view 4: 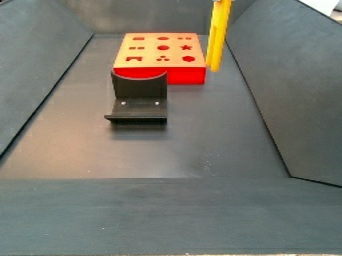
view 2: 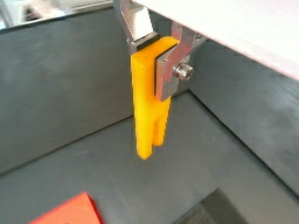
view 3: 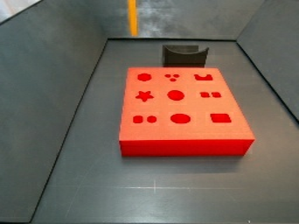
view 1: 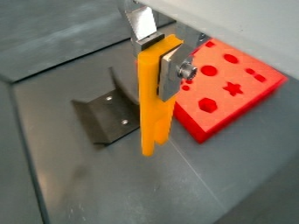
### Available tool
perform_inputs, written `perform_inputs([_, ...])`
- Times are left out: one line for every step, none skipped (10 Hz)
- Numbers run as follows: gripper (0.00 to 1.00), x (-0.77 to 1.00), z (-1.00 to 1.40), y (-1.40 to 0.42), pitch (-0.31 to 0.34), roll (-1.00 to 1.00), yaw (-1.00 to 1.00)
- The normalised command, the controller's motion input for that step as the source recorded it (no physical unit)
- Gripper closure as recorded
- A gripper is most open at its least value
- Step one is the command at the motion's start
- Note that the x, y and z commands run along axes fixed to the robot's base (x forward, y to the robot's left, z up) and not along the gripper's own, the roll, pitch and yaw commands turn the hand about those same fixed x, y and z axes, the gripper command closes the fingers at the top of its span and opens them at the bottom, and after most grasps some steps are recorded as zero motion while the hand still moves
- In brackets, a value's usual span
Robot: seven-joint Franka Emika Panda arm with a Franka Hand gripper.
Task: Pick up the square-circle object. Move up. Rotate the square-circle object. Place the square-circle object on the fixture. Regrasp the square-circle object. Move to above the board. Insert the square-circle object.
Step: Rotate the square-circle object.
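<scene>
The gripper (view 1: 155, 54) hangs above the bench (view 4: 201, 140), its jaws pinching the upright square-circle object (view 1: 155, 101), near the fixture (view 4: 138, 97) and the board (view 3: 187, 136).

I see the square-circle object (view 2: 149, 101), a slim yellow-orange bar, hanging upright in the air, clamped near its top by the end effector (view 2: 158, 54). The fixture (view 4: 138, 95), a dark bracket, stands on the bench just beside the board (view 3: 176, 114). The board is flat, red, with many shaped holes.
</scene>
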Motion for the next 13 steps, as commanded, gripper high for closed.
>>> perform_inputs([1.0,0.0,0.0,0.01,0.068,-0.14,-0.74])
perform_inputs([1.0,0.0,0.01,0.01,0.067,-0.14,-0.5])
perform_inputs([1.0,0.01,0.01,0.01,0.066,-0.14,-0.33])
perform_inputs([1.0,0.01,0.01,0.01,0.065,-0.14,-0.22])
perform_inputs([1.0,0.0,-1.0,0.0,0.065,-0.34,-0.16])
perform_inputs([1.0,0.01,-1.0,0.0,0.043,-0.33,-0.11])
perform_inputs([1.0,0.02,-1.0,0.01,0.011,-0.3,-0.09])
perform_inputs([1.0,0.02,-1.0,0.02,-0.014,-0.27,-0.07])
perform_inputs([1.0,0.02,-1.0,0.02,-0.034,-0.23,-0.07])
perform_inputs([1.0,0.02,-1.0,0.03,-0.053,-0.2,-0.05])
perform_inputs([1.0,0.02,-0.93,0.03,-0.056,-0.2,-0.05])
perform_inputs([1.0,0.02,-0.76,0.03,-0.058,-0.2,-0.05])
perform_inputs([1.0,0.02,-0.59,0.03,-0.055,-0.2,-0.05])
